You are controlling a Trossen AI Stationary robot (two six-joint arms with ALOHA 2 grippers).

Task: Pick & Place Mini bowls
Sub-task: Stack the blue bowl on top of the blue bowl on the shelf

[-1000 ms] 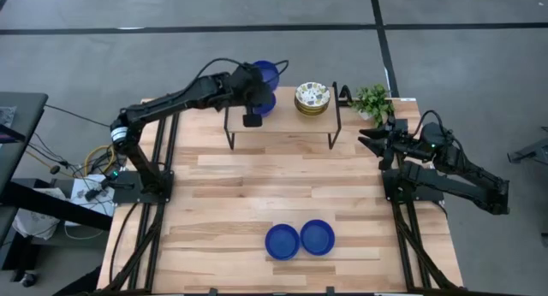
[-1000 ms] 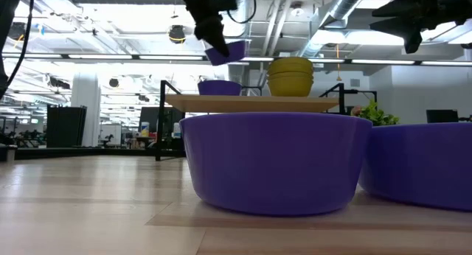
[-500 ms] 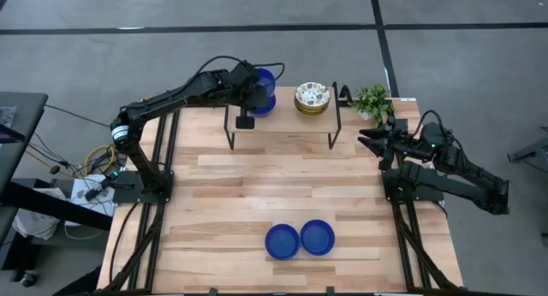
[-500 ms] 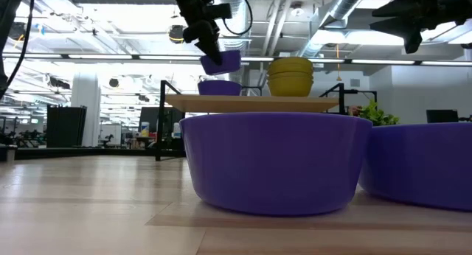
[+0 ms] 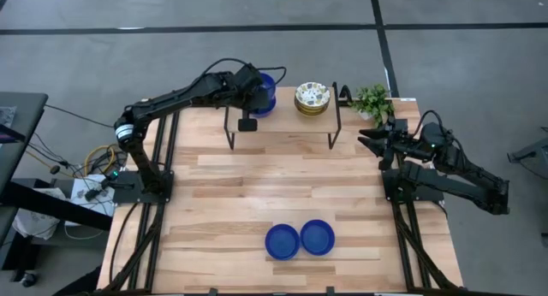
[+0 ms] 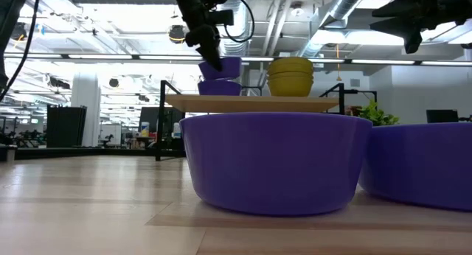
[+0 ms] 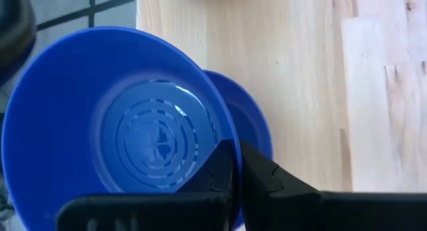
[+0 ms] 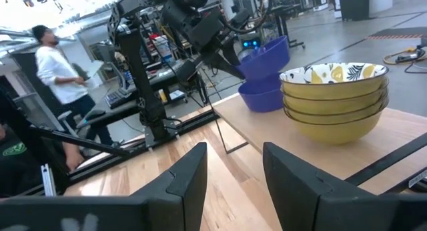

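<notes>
Low view, left hand lowered blue bowl

I count four blue bowls. Two sit side by side on the table, well in front of the shelf: one and its neighbour. One more blue bowl rests on the shelf, and the fourth is tilted just above it, pinched at the rim by the left gripper. Beside them on the shelf I see one stack of yellow bowls, four high going by the rims in the right wrist view. One shelf, one plant beside the shelf's right end. Two arms, so two grippers; the right gripper has its fingers spread. Two people are in the room behind.
</notes>
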